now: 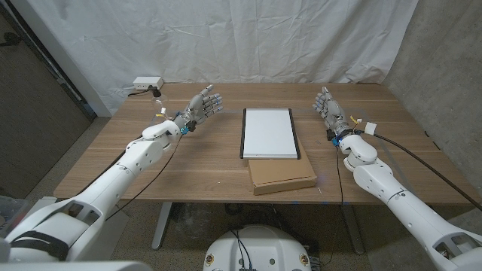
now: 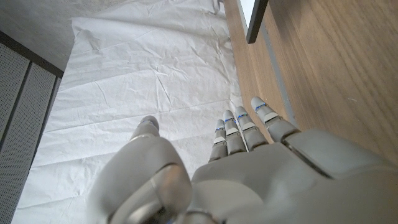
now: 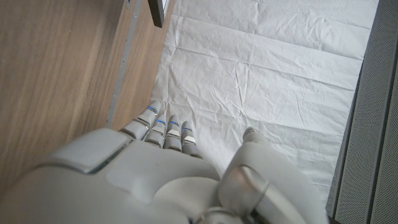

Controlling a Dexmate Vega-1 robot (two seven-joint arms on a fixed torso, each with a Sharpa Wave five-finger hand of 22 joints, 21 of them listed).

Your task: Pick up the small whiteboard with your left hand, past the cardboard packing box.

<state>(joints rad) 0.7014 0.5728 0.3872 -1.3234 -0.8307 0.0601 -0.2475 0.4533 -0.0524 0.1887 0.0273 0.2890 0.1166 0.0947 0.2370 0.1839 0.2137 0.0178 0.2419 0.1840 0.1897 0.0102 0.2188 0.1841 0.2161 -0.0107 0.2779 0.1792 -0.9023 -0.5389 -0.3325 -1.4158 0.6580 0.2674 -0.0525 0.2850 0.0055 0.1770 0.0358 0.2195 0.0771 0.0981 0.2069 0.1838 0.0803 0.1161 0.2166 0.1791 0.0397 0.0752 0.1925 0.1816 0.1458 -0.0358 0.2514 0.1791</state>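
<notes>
The small whiteboard (image 1: 269, 133), white with a dark frame, lies in the middle of the wooden table (image 1: 203, 169), its near edge resting over a flat cardboard packing box (image 1: 282, 177). My left hand (image 1: 200, 109) hovers over the table left of the whiteboard, fingers spread and holding nothing. My right hand (image 1: 330, 109) stands to the right of the board, fingers extended forward, holding nothing. In the left wrist view my left hand (image 2: 249, 162) has its fingers apart, and a corner of the whiteboard (image 2: 256, 18) shows beyond it. The right wrist view shows my right hand (image 3: 155, 168) with a whiteboard corner (image 3: 157, 11) ahead.
A small white device (image 1: 146, 83) with a cable sits at the table's far left corner. A white sheet (image 1: 226, 38) hangs behind the table. Bare wood lies between each hand and the board.
</notes>
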